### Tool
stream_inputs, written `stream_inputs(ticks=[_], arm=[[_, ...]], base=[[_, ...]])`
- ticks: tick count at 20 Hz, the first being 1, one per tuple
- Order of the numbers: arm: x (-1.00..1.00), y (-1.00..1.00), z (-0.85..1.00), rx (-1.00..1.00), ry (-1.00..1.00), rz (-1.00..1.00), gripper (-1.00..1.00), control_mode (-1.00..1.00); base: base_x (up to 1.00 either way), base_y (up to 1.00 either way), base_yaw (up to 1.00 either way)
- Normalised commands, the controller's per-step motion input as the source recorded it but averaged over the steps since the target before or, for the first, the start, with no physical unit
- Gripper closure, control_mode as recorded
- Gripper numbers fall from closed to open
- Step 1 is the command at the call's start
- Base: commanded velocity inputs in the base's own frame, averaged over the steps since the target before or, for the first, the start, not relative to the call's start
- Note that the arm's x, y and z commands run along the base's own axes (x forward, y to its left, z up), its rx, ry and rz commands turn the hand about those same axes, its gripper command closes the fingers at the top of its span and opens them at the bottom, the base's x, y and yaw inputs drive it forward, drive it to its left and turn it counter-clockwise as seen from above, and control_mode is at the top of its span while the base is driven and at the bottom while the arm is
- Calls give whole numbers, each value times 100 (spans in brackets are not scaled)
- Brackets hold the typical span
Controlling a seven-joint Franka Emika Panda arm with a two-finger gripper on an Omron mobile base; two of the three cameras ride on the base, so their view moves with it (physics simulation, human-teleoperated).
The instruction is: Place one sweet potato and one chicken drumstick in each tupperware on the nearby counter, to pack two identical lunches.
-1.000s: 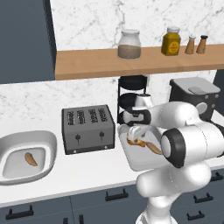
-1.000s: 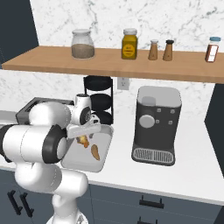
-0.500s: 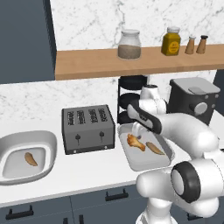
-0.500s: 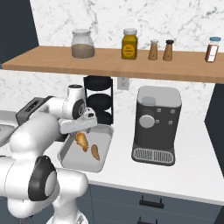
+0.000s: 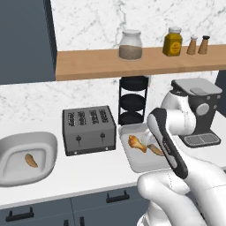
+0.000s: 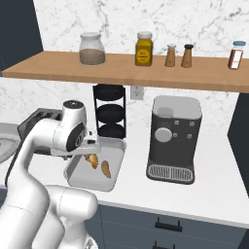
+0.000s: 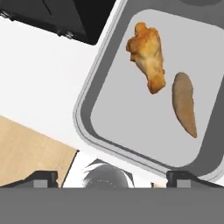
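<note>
Pincer point(image 7: 112, 177) risen; lumpy golden drumstick point(image 7: 148, 61) released.

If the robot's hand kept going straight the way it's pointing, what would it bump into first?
The gripper points down at the right tupperware, jaws open. Going straight, it would probably meet the container's bare floor first, beside the chicken drumstick and the sweet potato, though how far off that is stays unclear.

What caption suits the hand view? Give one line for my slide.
Open gripper above a tupperware holding one chicken drumstick beside one sweet potato.
</note>
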Motion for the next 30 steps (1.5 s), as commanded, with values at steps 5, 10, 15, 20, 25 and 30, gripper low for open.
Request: stream_inputs(ticks=[5,10,15,20,25,30], arm=[[-75,-9,86,0,0,-20,-100,-100],[-58,0,88,-2,0,-21,-100,-100],[-37,0,30,0,-10,-8,-100,-100],[0,0,0,0,0,0,-100,-100],[-5,0,0,0,0,0,-100,100],[0,0,0,0,0,0,-100,100]], base=[[0,0,0],[0,0,0],[0,0,0],[0,0,0],[-59,-25,-4],[-100,-58,-14]])
